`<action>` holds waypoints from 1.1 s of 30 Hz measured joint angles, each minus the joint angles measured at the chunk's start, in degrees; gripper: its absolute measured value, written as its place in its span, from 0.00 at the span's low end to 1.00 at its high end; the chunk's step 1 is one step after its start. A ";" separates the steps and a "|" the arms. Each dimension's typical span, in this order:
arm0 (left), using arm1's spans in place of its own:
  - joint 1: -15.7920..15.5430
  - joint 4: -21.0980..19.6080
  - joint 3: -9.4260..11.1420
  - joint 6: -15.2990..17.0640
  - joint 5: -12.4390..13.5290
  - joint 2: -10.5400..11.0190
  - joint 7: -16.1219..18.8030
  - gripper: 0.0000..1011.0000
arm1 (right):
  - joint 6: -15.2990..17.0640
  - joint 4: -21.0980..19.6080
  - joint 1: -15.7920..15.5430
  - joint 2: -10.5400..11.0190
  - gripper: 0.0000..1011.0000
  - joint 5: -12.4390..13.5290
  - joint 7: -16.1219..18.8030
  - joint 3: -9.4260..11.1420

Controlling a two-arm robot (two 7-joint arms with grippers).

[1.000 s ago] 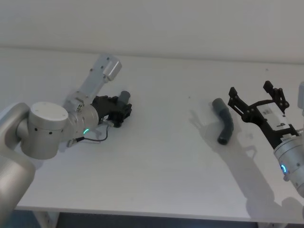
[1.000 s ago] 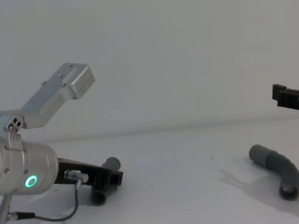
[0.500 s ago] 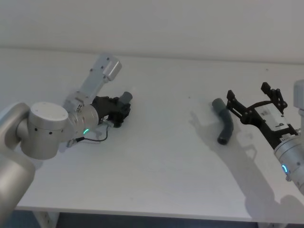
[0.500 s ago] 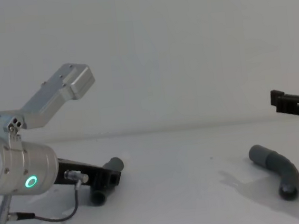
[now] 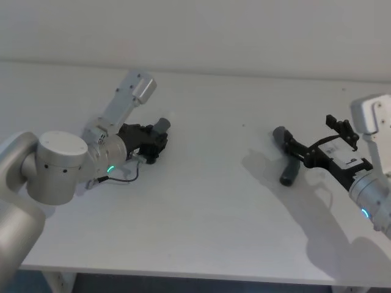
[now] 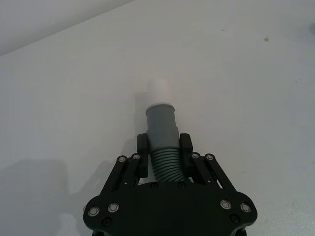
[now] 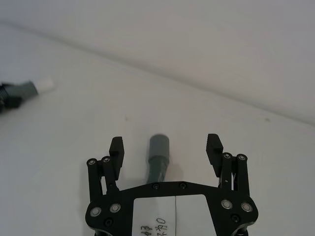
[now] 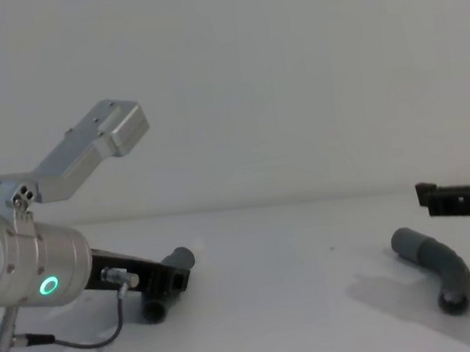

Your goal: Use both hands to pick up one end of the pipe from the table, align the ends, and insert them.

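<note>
On the left of the white table (image 5: pixel 201 201), my left gripper (image 5: pixel 160 139) is shut on the ribbed part of the straight pipe piece (image 5: pixel 162 125). In the left wrist view the grey piece (image 6: pixel 161 129) points away between the fingers (image 6: pixel 142 152), its pale tip (image 6: pixel 161 88) free. The piece (image 8: pixel 176 259) lies low over the table. My right gripper (image 5: pixel 310 133) is open above the bent pipe piece (image 5: pixel 288 171) on the right. In the right wrist view its socket end (image 7: pixel 158 147) lies between the spread fingertips (image 7: pixel 116 145), untouched. From the chest the bent piece (image 8: pixel 436 261) rests flat.
The white wall rises behind the table's far edge (image 5: pixel 244 76). The table's front edge (image 5: pixel 183 268) runs along the bottom of the head view. A thin cable (image 5: pixel 125 177) loops from my left wrist to a plug on the left gripper.
My right gripper has moved left and lower, tilting over the bent piece so that its open fingers now straddle it. The left gripper and straight piece have barely shifted.
</note>
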 joint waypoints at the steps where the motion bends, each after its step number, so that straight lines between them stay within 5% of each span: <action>1: 0.00 0.00 0.00 0.00 0.00 0.00 0.00 0.37 | 1.46 0.13 0.57 0.26 0.99 -0.35 0.15 -0.31; 8: 0.00 0.00 0.00 0.00 0.00 0.00 0.01 0.37 | 7.74 1.00 2.77 0.51 0.99 -1.59 0.47 -1.21; 18: 0.00 0.00 0.00 0.00 -0.01 0.00 0.01 0.37 | 14.56 2.65 5.28 -2.40 0.99 -1.77 -1.27 -0.63; 33: 0.00 0.00 0.00 0.00 -0.01 0.00 0.01 0.37 | 19.29 4.48 7.62 -5.50 0.99 -1.79 -2.28 -0.86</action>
